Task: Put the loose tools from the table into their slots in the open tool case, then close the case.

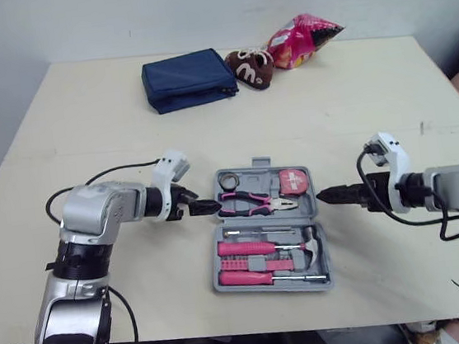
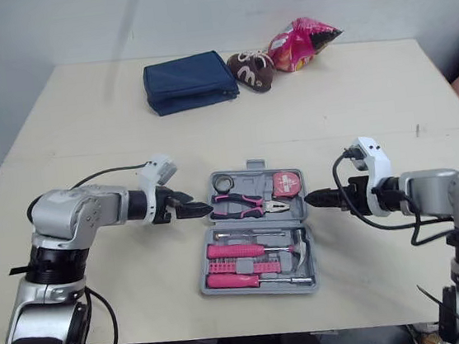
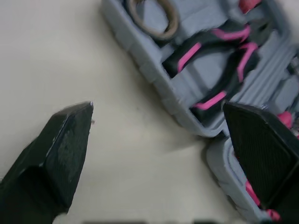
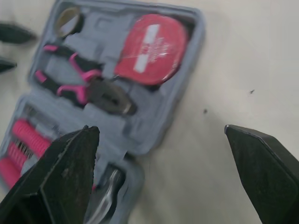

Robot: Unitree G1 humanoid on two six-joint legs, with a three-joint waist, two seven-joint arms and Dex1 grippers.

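"Looking down from the head, where do we find the tool case (image 1: pixel 266 228)?"

"Lower centre of the frame, lying open on the table (image 1: pixel 83 122) between our two grippers. Its hinge runs across the picture from left to right, so one tray sits above the other. The whole case is turned slightly clockwise."

"And the tools?"

"Every tool we can make out sits in a slot. The upper tray holds a tape roll (image 1: pixel 229 179) at the left and a red tape measure (image 1: pixel 294 181) at the right. The pliers (image 1: pixel 254 205) lie along the hinge, nose toward frame right. In the lower tray a pink-handled screwdriver (image 1: pixel 246 278) lies the same way, and the hammer (image 1: pixel 304 245) has its head at the right."

"What do the wrist views add for us?"

"The fingers. From the head, the left gripper (image 1: pixel 206 207) and the right gripper (image 1: pixel 324 197) look like dark points level with the pliers, one just beside each side edge of the case. We cannot tell whether either touches it. Each wrist view shows its own pair spread wide and holding nothing, with the case beyond."

"And the head views?"

"They give us the far side of the table, upper centre. A navy pouch (image 1: pixel 188 79), a brown plush toy (image 1: pixel 251 67) and a pink snack bag (image 1: pixel 305 37) sit in a row, well apart from the case."
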